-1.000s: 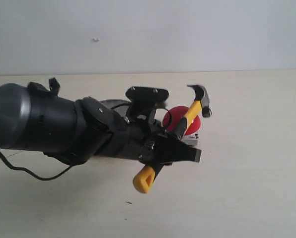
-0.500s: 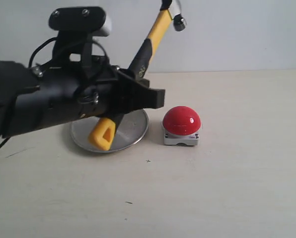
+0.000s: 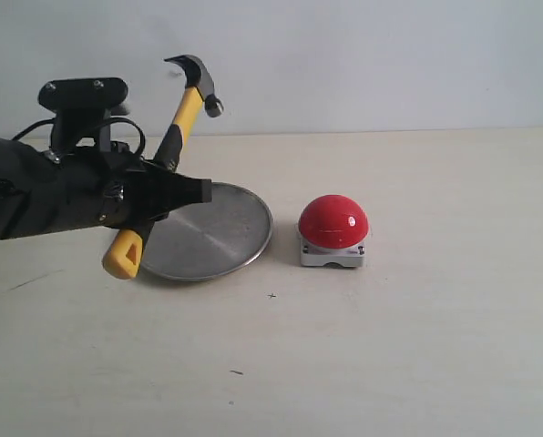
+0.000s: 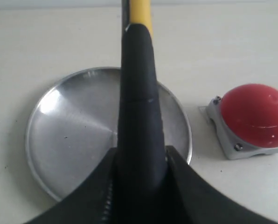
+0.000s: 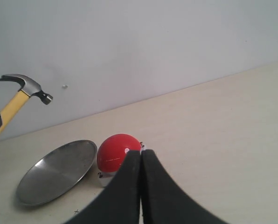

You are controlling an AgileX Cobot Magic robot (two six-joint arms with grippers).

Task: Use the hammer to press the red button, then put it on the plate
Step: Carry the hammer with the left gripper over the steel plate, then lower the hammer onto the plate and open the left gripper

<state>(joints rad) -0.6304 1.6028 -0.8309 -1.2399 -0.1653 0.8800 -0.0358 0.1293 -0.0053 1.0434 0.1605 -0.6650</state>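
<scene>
The claw hammer with the dark steel head and yellow-and-black handle is clamped by its black grip in my left jaws, tilted head-up above the round silver metal plate. A second ago its head was at the glossy red dome button, which sits just beside the plate on the tabletop. Now I have swung it back, so pressing looks done and only lowering remains. My right jaws are closed, empty.

Left arm extended near-level from the left; left gripper clamped on hammer handle; right gripper fingers pressed together.
</scene>
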